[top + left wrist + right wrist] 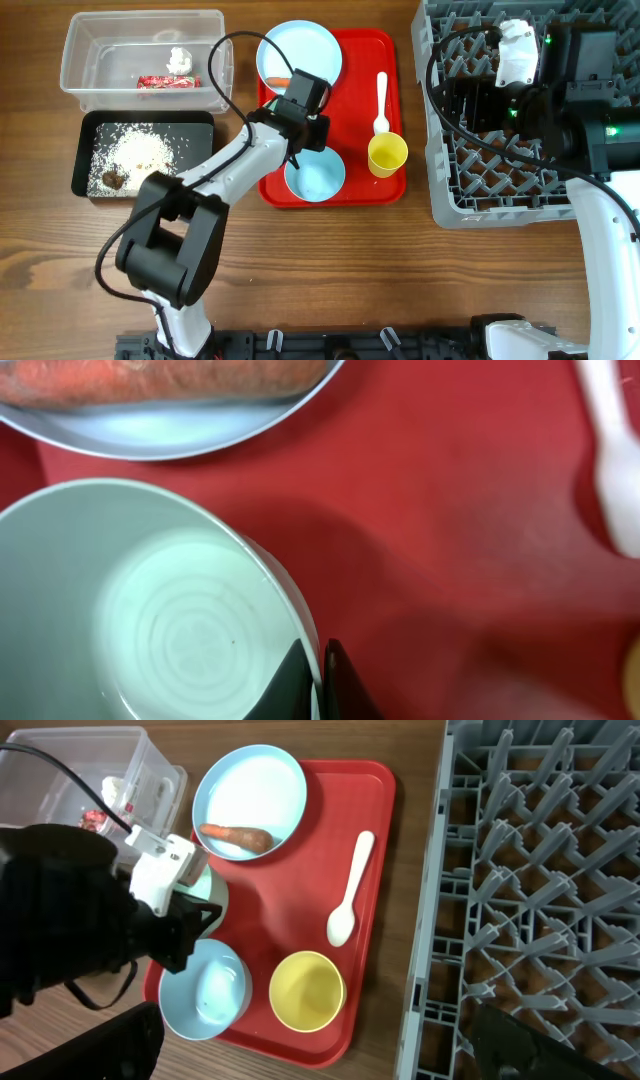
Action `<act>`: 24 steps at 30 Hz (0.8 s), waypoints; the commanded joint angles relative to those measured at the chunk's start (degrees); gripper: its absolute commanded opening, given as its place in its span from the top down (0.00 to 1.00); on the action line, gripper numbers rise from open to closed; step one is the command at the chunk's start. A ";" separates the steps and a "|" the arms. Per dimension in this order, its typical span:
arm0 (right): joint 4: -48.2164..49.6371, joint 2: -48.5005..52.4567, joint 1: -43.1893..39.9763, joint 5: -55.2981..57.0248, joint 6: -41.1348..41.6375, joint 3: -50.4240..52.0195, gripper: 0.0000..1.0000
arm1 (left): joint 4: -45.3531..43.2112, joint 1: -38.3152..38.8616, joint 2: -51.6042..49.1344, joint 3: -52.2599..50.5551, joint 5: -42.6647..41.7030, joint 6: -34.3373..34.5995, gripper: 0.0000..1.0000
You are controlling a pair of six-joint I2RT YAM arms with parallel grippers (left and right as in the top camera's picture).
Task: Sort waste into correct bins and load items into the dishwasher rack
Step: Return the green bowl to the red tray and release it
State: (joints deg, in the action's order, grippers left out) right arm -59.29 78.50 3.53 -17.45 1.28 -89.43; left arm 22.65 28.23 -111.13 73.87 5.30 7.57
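Note:
My left gripper (320,650) is shut on the rim of a light blue bowl (170,620) on the red tray, one finger inside and one outside. In the overhead view the gripper (300,125) hides this bowl. The second light blue bowl (315,173) sits just in front of it. The plate (300,50) holds the carrot (277,80). The white spoon (381,100) and yellow cup (387,155) lie on the tray's right side. My right gripper (315,1040) is open and empty above the left part of the grey dishwasher rack (450,190).
The clear tub (75,70) at the back left holds the red wrapper (168,82) and white tissue (180,58). The black tray (80,155) in front of it holds rice (140,150) and a brown lump (113,180). The red tray (355,60) lies mid-table.

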 commanded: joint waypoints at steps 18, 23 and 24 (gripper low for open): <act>1.46 0.90 -0.17 1.07 0.42 -0.83 0.00 | 4.79 1.31 4.66 7.41 -20.55 2.12 0.53; 1.57 0.92 -0.17 1.05 0.42 -0.83 0.00 | 4.11 4.70 2.56 7.43 -18.75 2.45 0.42; 1.55 0.92 -0.17 1.05 0.44 -0.83 0.00 | 3.91 5.35 2.08 7.43 -18.75 2.60 0.40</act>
State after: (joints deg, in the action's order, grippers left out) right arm -57.98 78.83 3.53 -17.30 1.30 -89.43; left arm 26.76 31.09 -108.09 80.97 -10.74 9.28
